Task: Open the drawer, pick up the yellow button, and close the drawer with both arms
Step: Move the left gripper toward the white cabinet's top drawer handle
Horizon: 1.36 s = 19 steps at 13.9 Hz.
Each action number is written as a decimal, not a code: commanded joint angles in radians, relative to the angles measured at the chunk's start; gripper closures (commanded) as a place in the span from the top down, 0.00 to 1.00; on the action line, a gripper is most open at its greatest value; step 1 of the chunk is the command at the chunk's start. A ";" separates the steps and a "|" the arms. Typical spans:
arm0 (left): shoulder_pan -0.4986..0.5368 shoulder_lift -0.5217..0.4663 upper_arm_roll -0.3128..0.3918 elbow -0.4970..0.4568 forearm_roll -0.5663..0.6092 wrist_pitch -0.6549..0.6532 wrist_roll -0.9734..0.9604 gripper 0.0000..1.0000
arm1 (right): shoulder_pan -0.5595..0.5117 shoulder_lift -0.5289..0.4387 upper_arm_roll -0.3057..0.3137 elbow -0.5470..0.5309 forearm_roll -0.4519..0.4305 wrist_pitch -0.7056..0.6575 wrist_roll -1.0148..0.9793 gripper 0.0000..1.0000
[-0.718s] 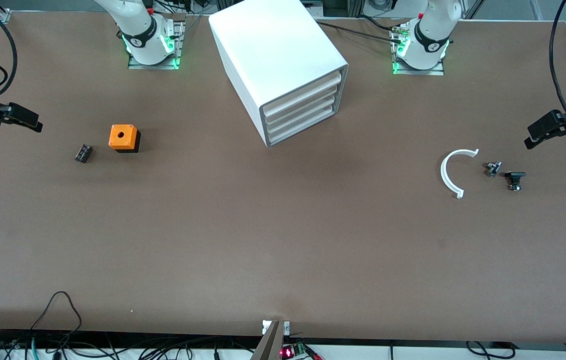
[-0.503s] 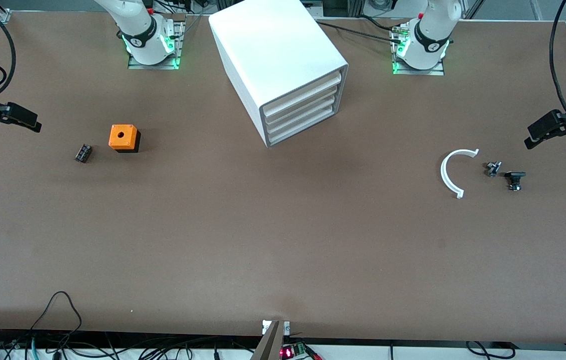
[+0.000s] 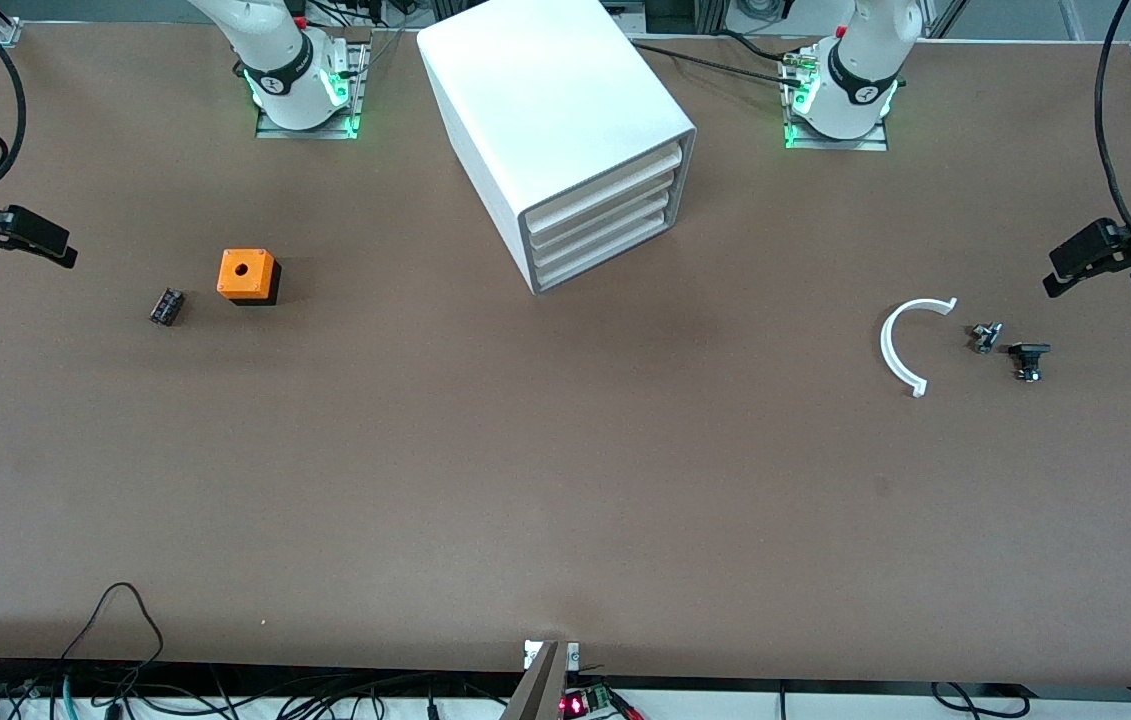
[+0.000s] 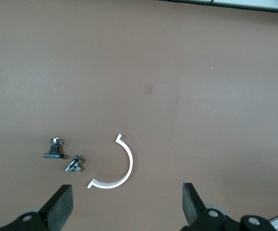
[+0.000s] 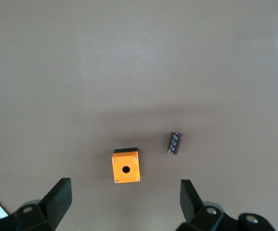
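Lying nearest the front camera: black clip (image 3: 1028, 360), small metal fitting (image 3: 985, 337), white half-ring (image 3: 910, 344), all unmoved toward the left arm's end. Farther: black connector block (image 3: 166, 306) beside the orange cube (image 3: 247, 276), unchanged. Left gripper (image 3: 1095, 261), fingers spread wide, has edged slightly inward over the table's end; right gripper (image 3: 20, 236), fingers likewise spread, has drifted up and outward over its own end. Farthest: white cabinet (image 3: 545, 110), its top drawer (image 3: 605, 183) shut as before. Button unseen.
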 commanded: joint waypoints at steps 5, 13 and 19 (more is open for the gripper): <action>-0.007 0.010 -0.042 0.030 0.001 -0.085 0.003 1.00 | -0.001 -0.060 0.002 -0.074 -0.007 0.059 0.015 1.00; -0.006 0.092 -0.157 -0.043 -0.181 -0.157 0.020 1.00 | 0.001 -0.094 0.002 -0.125 -0.004 0.113 0.004 1.00; -0.058 0.225 -0.180 -0.285 -0.775 -0.090 0.032 1.00 | -0.002 -0.087 0.000 -0.123 -0.002 0.112 -0.008 1.00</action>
